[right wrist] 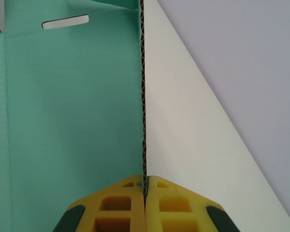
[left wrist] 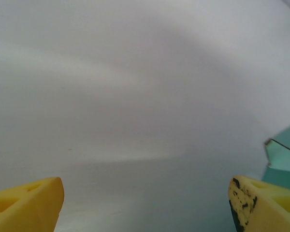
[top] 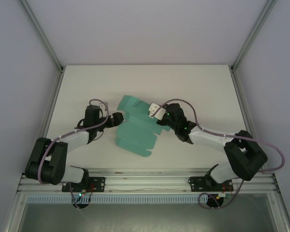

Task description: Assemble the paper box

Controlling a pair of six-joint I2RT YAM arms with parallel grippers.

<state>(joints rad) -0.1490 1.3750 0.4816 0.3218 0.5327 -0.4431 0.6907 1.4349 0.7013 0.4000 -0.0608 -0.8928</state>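
Lying spread open near the middle of the white table: paper box, a teal-green corrugated sheet with flaps, between the two arms.

Closed on the sheet's right-hand edge: right gripper. From the right wrist — yellow fingertips pressed together on a panel held edge-on, fluted core visible as a thin dark line running straight up from the pads. Teal card to the left of that line, with a narrow slot cut near the top; plain white surface to the right.

Open and gripping nothing: left gripper. Positioned just beside the sheet's left edge in the overhead view; contact with the card not determinable there. From the left wrist — two yellow fingers set wide apart at the lower corners, bare white table between them, a teal corner of the sheet at the far right edge, just beyond the right-hand finger.
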